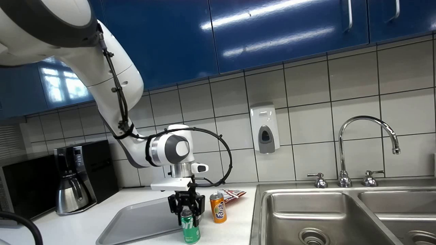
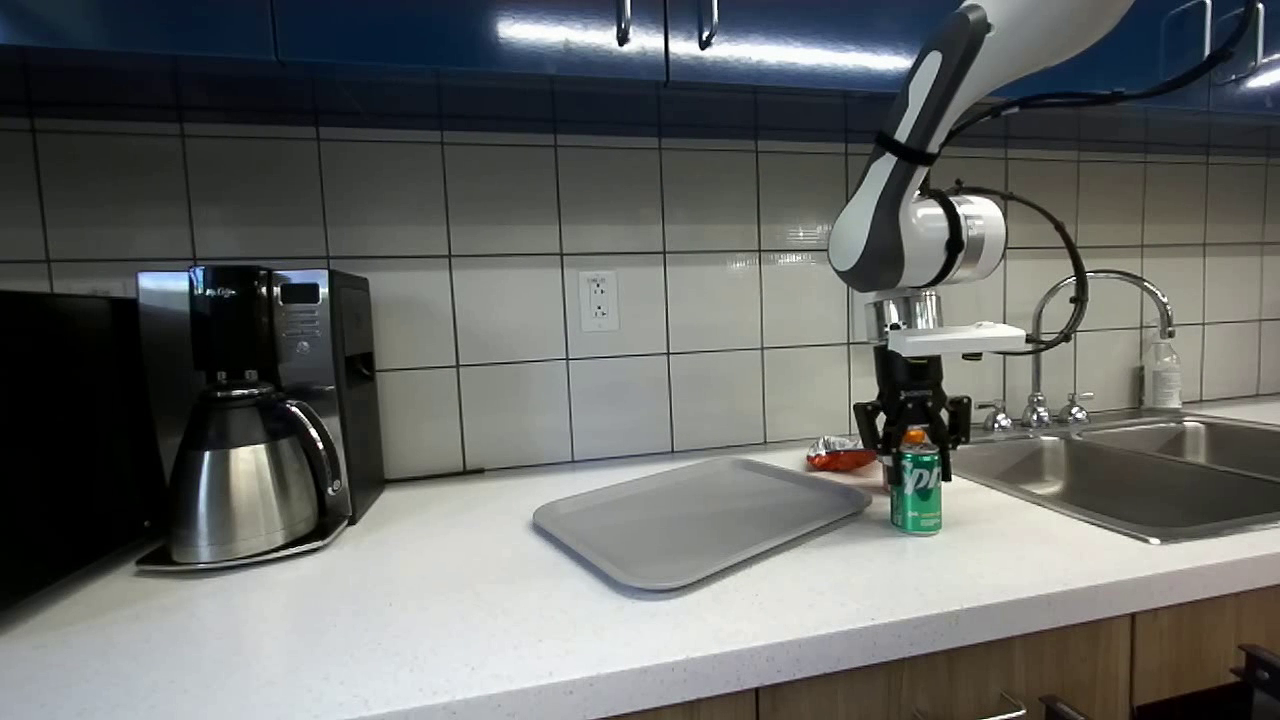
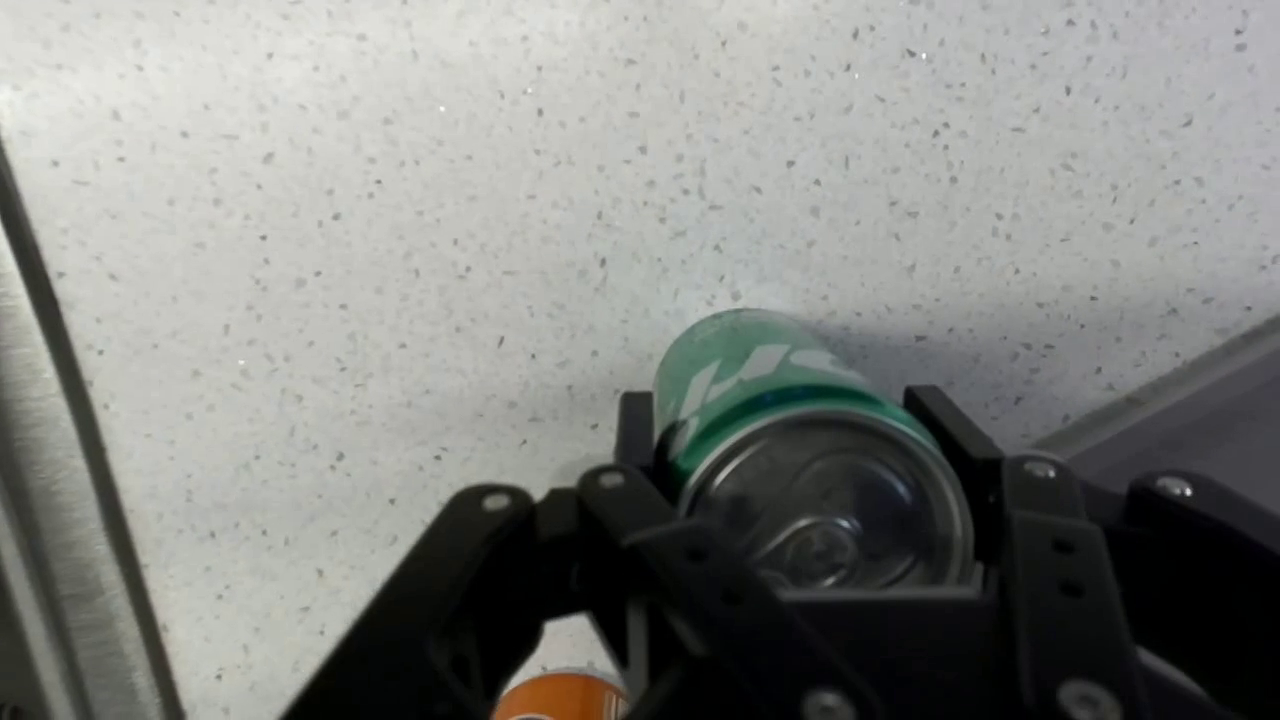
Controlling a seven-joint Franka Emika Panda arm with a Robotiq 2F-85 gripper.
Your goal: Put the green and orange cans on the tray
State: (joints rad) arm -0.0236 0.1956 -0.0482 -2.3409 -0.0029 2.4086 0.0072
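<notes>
White, rounded arm (image 1: 131, 76) with dark grey caps (image 1: 170, 152) — black cables (image 1: 230, 158) strapped along it, a silvery collar (image 2: 903, 312) — and a black, jointed tool (image 2: 918, 474) dotted with bright round screws (image 3: 1040, 467).

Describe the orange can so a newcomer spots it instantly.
Find the steel sink. Between it and the grey tray, the orange can stands upright near a red packet. Its orange body, marked Fanta, separates it from the green can held by the tool.

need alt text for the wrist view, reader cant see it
A black gripper clasps a green can by its sides, seen from above with a speckled white counter beneath. Cut off by the frame: an orange can at bottom, a grey tray at right, a steel sink at left.
</notes>
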